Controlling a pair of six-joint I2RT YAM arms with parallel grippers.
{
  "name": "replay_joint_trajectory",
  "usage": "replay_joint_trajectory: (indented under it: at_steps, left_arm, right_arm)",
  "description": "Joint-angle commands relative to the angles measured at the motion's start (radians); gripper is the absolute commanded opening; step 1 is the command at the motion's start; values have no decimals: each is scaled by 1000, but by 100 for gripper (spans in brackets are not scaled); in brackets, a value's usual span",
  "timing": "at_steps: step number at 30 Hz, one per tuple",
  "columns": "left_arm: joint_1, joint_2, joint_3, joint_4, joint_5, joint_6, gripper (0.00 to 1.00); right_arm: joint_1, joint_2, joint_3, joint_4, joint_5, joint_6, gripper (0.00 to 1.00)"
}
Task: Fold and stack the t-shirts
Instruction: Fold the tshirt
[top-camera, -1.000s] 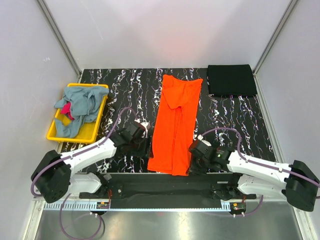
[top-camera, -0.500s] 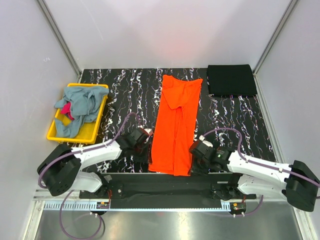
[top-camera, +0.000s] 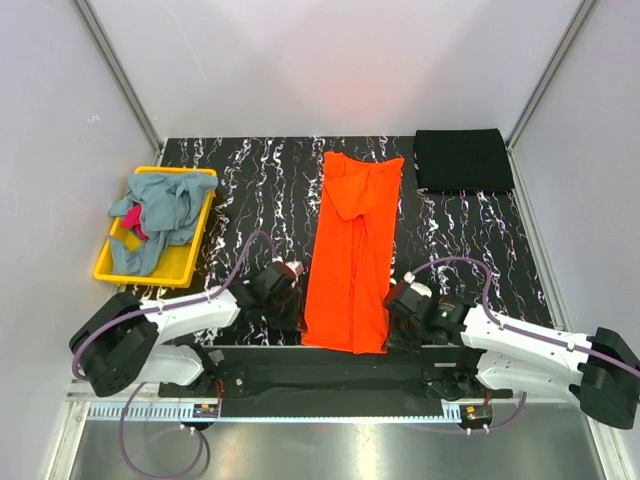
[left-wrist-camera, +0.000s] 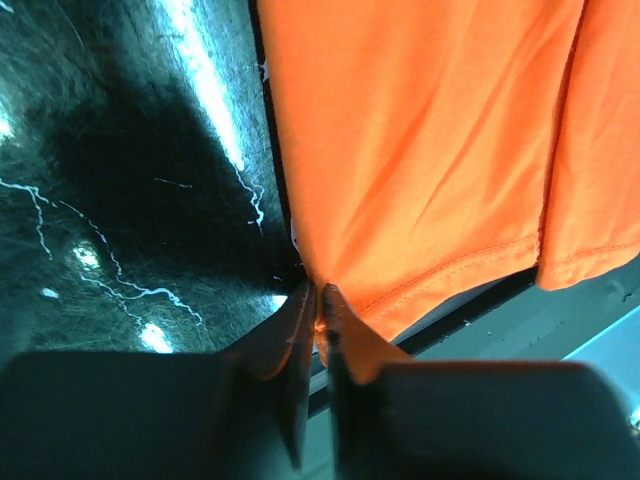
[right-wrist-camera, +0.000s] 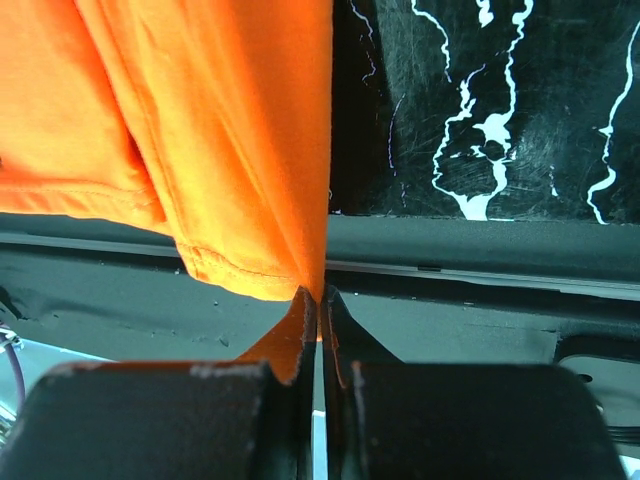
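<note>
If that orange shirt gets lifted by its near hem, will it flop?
Probably floppy: the orange t-shirt is thin cloth lying in soft lengthwise folds. It would likely sag between the left gripper and right gripper, each pinching a hem corner.

We find the spread shirt (top-camera: 352, 250) centred on the table (top-camera: 250, 180), the folded shirt (top-camera: 463, 160) behind to its right, crumpled shirts (top-camera: 160, 205) in the bin (top-camera: 178, 263) at left.

A table (top-camera: 250, 180) with a glossy black top veined in white fills the middle. Plain pale walls close it in: the back wall (top-camera: 330, 60) far, the left wall (top-camera: 50, 150), the right wall (top-camera: 600, 150), joined by slanting aluminium struts (top-camera: 120, 75). A brushed metal ledge (top-camera: 330, 455) runs along the near edge. Soft light brightens the back wall, and glints show on the tabletop
</note>
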Motion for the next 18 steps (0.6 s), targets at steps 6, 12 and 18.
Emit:
replay_joint_trajectory:
  at_steps: [6, 12, 18]
  left_arm:
    - [-26, -66, 28, -45, -20, 8, 41]
    - [-65, -72, 11, -43, -19, -32, 42]
    - [-91, -21, 6, -31, -48, -55, 30]
  right_arm:
    - [-3, -25, 21, -30, 43, -5, 2]
    - [-3, -37, 19, -30, 38, -7, 3]
    - [-3, -69, 6, -30, 40, -4, 3]
